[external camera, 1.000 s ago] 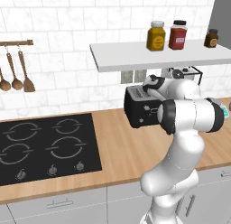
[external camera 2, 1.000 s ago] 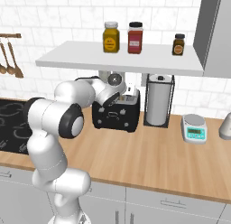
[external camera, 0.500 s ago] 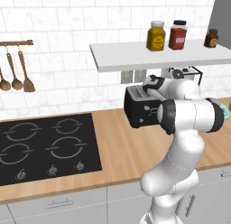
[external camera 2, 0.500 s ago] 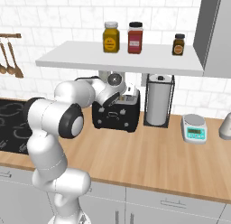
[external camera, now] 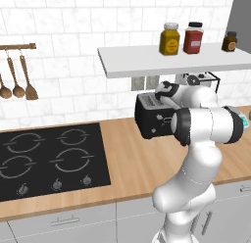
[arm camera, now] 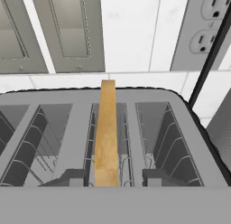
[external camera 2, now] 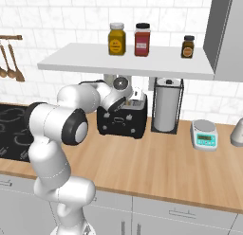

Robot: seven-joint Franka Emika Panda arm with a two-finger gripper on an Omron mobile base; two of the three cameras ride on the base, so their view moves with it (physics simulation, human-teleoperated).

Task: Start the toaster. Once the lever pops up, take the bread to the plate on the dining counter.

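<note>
We count one toaster, one bread slice, three jars on the shelf, three hanging utensils, one scale, one paper-towel roll.

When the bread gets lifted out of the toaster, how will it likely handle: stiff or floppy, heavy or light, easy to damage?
The bread stands on edge in the toaster slot as a thin, straight slice, so it probably stays fairly stiff. Being so thin, it is likely very light. A hard pinch across its faces could dent or crumble it, and a tilted pull might snag the slot's wire guides.
</note>
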